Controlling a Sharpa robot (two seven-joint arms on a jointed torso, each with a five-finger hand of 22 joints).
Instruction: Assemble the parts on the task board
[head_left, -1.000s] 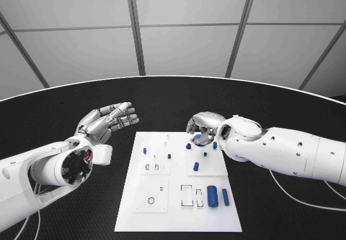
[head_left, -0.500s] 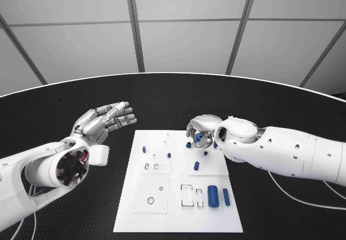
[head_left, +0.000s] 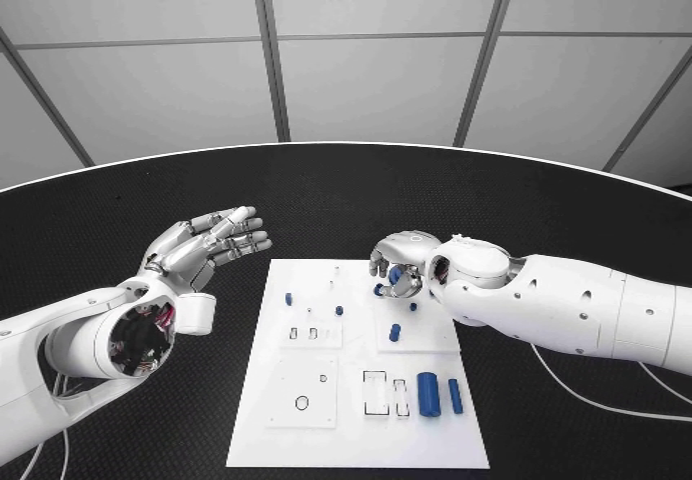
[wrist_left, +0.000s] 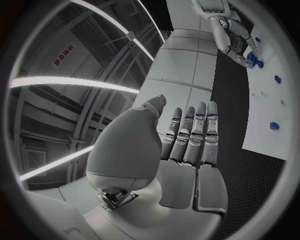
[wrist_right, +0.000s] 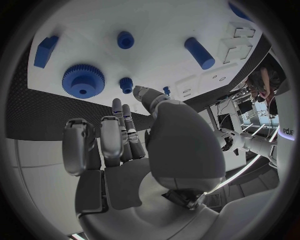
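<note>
Slightly lowered and drawn in toward the robot since a second ago, the right hand (head_left: 400, 266) is now seen hanging over the far right part of the task board (head_left: 356, 440), at about one o'clock from the board's middle. Its fingers (wrist_right: 112, 137) are curled loosely with gaps between them, and nothing is seen pinched; in the right wrist view a blue gear (wrist_right: 83, 80) lies on the white plate just beyond the fingertips, apart from them. The left hand (head_left: 209, 245) is held up off the worktop (head_left: 130, 215), at about ten o'clock from the board, fingers straight and pressed side by side, palm bare, and it has hardly shifted. Progress is judged to be early: a thick blue cylinder (head_left: 427, 392) and a thinner blue pin (head_left: 456, 396) are lying loose at five o'clock beside open outlined slots, a short blue peg (head_left: 394, 332) is resting near the middle, and a small blue piece (head_left: 289, 298) is seen at the ten o'clock side. Whether any small piece is already seated cannot be told. Most of the fitting is judged to be left.
</note>
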